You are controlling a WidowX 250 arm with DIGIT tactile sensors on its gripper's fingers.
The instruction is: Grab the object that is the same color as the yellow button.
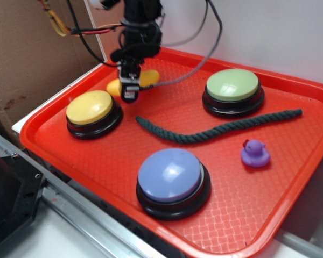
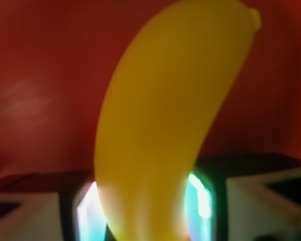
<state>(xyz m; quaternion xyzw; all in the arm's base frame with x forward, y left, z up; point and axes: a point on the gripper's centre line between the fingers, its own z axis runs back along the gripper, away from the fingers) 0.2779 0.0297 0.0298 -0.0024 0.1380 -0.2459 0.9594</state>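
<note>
Exterior view: the gripper (image 1: 129, 86) is hanging over the far left part of the red tray (image 1: 97, 161), pointing down, directly in front of the yellow object (image 1: 148, 77). The object is showing on both sides of the claw, one end poking out left, the longer part right. It is sitting just beyond the yellow button (image 1: 89, 106), near it but apart.

Wrist view: the object (image 2: 165, 125) is filling the middle of the frame, blurred and very close, running up between the two fingers (image 2: 25, 213) at the bottom corners. Fingers are standing spread, one either side of the object's lower end; the pads are gripping it.

Also on the tray: green button (image 1: 232, 85), purple-blue button (image 1: 169, 174), dark green rope (image 1: 215, 129), purple duck (image 1: 255, 153).

No brand or legible writing showing on anything.
</note>
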